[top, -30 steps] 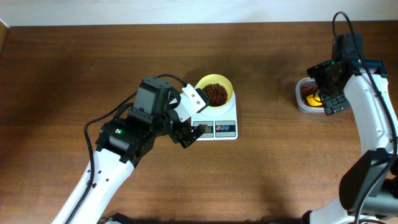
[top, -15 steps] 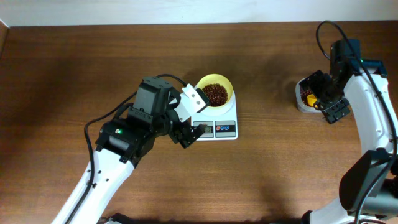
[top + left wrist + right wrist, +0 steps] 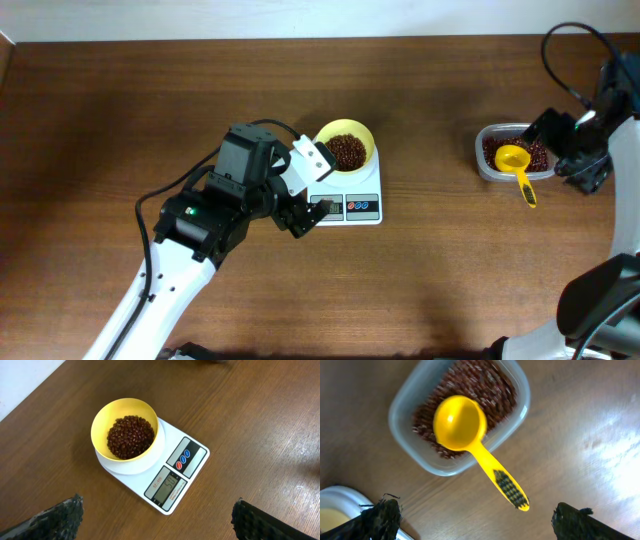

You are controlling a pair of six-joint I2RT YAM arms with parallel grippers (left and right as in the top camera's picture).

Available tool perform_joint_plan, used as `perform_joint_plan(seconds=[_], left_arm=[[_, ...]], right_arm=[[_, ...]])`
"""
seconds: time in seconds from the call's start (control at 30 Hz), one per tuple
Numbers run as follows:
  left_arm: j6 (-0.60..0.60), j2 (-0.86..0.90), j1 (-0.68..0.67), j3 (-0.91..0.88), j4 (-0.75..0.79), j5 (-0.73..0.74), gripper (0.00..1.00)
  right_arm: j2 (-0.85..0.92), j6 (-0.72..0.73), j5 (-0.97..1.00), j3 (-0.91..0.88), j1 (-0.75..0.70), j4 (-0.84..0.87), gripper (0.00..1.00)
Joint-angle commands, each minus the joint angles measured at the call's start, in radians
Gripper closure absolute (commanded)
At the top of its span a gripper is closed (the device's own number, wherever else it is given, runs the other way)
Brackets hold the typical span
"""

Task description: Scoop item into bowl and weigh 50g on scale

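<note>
The pale-yellow bowl (image 3: 346, 150) (image 3: 127, 435) stands on the white scale (image 3: 362, 208) (image 3: 192, 457) and holds a heap of dark reddish-brown beans (image 3: 131, 437). My left gripper (image 3: 303, 197) (image 3: 160, 525) hangs open just short of the scale's front, near its display (image 3: 167, 485), with nothing between the fingers. My right gripper (image 3: 568, 152) (image 3: 477, 520) is open and apart from the yellow scoop (image 3: 517, 166) (image 3: 462, 425). The scoop's cup lies on the beans (image 3: 487, 382) in the clear tub (image 3: 487, 168) (image 3: 400, 407), and its handle juts over the rim.
Bare brown tabletop lies between the scale and the tub. The tub stands near the table's right side, with my right arm just beyond it. The left arm's body reaches in from the lower left.
My right gripper has drawn back to the right, off the tub, leaving the scoop lying in it. The left arm, bowl and scale have not moved.
</note>
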Motion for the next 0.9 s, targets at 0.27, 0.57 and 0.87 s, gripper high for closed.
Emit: perform_joint_plan(seconds=[0.27,0.57,0.87], left_arm=[[0.009,-0.008,-0.002,-0.003,-0.001,0.011,0.01],[0.009,-0.008,-0.002,-0.003,-0.001,0.011,0.01],[0.009,-0.008,-0.002,-0.003,-0.001,0.011,0.01]], right_arm=[[-0.035,-0.52,-0.184,0.193,0.001,-0.121,0.01],[-0.035,-0.602,-0.192,0.234,0.001,-0.272,0.01],[-0.035,-0.628,0.007,0.367,0.001,-0.371,0.01]])
